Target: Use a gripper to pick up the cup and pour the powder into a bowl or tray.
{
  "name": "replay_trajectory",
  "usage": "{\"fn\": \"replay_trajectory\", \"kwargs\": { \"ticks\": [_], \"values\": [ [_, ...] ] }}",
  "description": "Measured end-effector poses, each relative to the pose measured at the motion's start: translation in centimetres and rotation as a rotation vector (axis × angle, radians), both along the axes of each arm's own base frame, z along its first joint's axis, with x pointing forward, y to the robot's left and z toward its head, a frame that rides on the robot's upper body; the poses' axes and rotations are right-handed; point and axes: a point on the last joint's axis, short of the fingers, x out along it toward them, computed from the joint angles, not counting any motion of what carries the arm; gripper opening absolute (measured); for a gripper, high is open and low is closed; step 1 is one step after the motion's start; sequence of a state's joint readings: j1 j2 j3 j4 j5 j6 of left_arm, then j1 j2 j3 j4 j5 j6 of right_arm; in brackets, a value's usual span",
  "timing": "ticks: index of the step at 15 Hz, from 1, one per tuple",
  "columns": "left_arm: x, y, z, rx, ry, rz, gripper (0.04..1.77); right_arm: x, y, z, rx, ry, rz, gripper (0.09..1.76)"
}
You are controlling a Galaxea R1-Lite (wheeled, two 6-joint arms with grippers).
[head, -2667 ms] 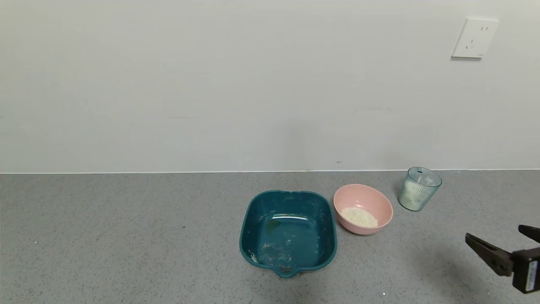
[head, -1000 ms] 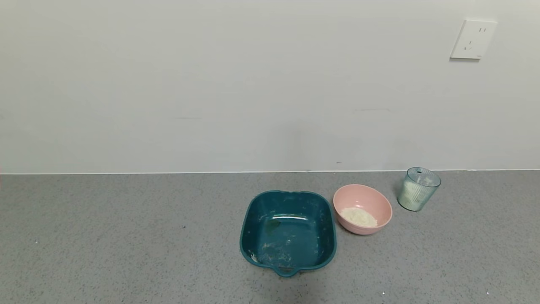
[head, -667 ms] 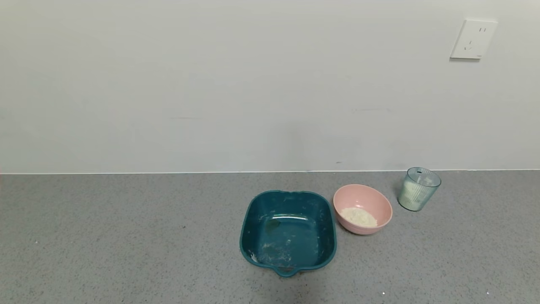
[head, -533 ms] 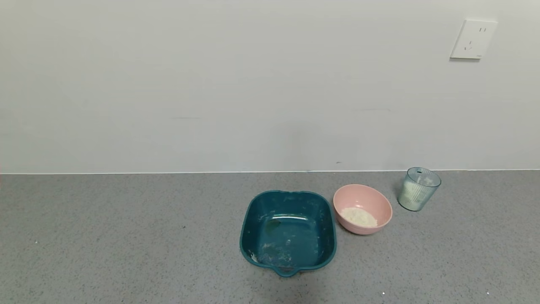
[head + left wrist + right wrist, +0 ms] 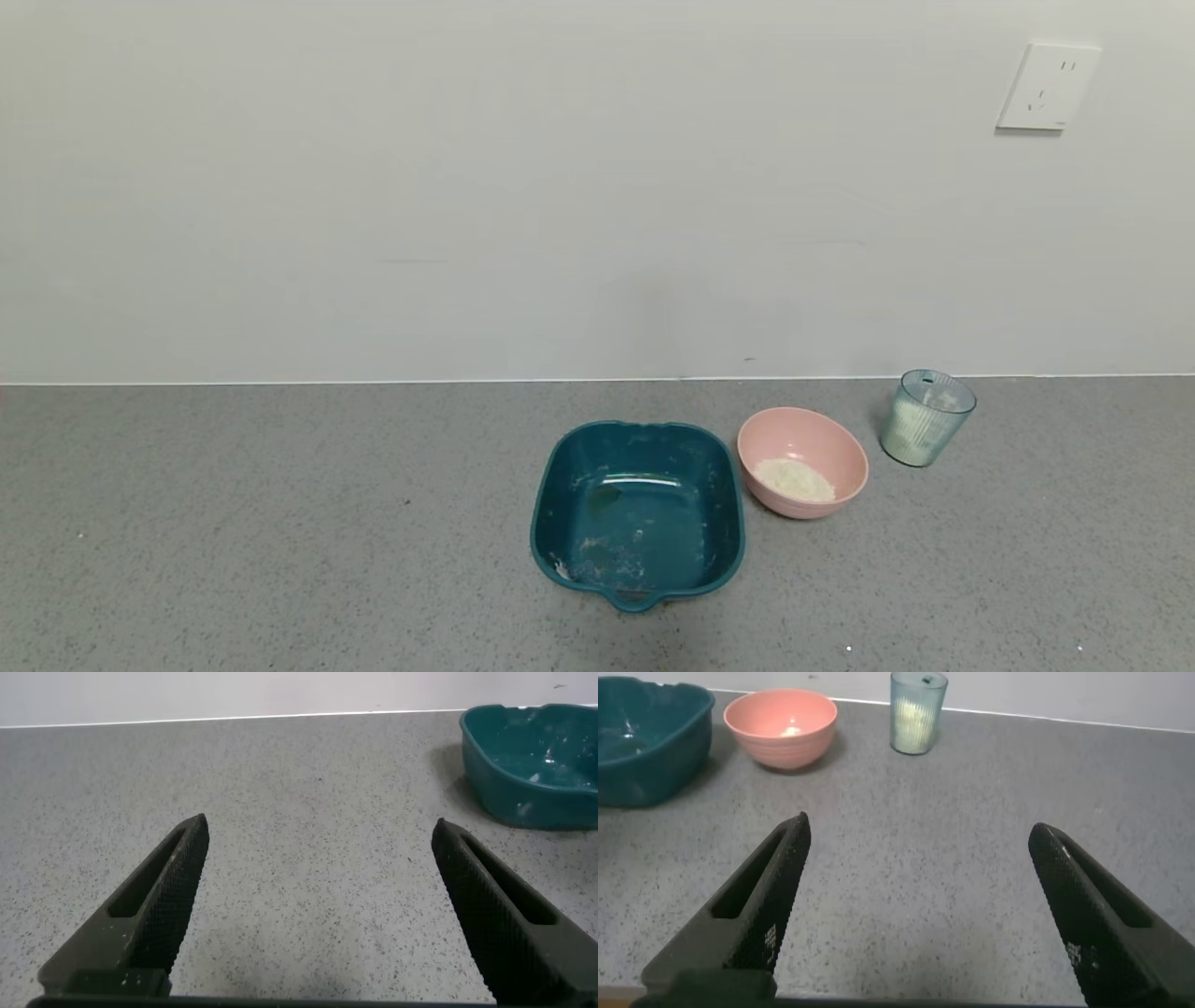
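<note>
Open counter point(image 5: 971, 859) before cup point(image 5: 917, 711); bowl point(image 5: 781, 728) just beside.

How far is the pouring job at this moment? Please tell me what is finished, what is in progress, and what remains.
Done: a heap of powder lies in the pink bowl.
In hand: nothing. The cup stands upright beside the bowl, ungripped, with powder showing inside. The right gripper is open and apart from the cup; the left gripper is open near the teal tray.
Left: nothing.
</note>
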State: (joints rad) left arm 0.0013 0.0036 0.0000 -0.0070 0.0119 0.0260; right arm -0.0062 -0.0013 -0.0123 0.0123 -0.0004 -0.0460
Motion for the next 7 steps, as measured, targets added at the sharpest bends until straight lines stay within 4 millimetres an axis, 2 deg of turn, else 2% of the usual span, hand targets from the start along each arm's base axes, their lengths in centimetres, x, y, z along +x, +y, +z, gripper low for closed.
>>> {"fn": "replay_trajectory", "kwargs": {
  "ticks": [7],
  "values": [
    [0.00,0.00,0.00,0.000,0.000,0.000,1.72,0.09,0.00,-0.27,0.014,0.005,0.000,1.70]
  ]
}}
